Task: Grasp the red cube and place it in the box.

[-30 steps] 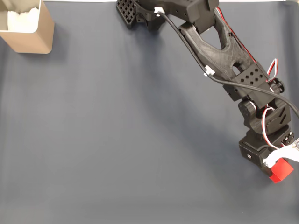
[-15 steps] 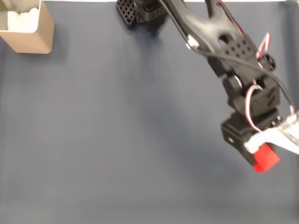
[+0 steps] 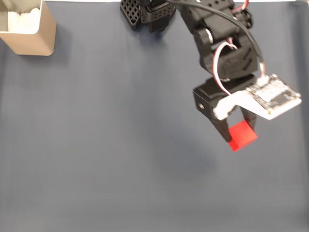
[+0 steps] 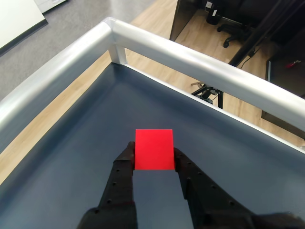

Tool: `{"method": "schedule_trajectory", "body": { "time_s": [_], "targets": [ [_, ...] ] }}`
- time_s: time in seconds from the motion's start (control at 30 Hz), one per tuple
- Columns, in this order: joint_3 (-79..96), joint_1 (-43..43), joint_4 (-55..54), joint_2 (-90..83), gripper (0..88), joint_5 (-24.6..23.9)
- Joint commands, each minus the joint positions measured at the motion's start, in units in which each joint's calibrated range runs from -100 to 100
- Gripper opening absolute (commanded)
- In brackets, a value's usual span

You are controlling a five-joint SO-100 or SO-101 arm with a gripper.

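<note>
box (image 3: 30, 37) cropped at upper-left corner

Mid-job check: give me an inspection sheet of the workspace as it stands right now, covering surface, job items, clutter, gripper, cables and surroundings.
Surface: dark blue-grey mat, bare across the middle; a silver rail borders it in the wrist view.
Job's things: red cube is held off to the right in the fixed view; box sits at the top left corner, far from the cube, white padding inside.
Clutter: nothing seen.
Gripper: gripper shut on the red cube, a black finger pressing each side.
Cables: a black cable and red-and-white wires run along the arm, clear of the cube.
Surroundings: wooden floor, an office chair and dark furniture beyond the rail.
</note>
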Motion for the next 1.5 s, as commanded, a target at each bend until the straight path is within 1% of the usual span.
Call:
{"method": "schedule_trajectory", "body": {
  "time_s": [0.0,0.3,1.03,1.47],
  "targets": [
    [2.1,2.4,0.2,-7.4,0.0,-1.0],
    [8.9,9.7,0.6,-16.4,0.0,-0.7],
    [8.5,28.3,6.5,-21.0,0.0,-2.2],
    [8.9,33.6,8.2,-24.1,0.0,-2.5]
  ]
}}
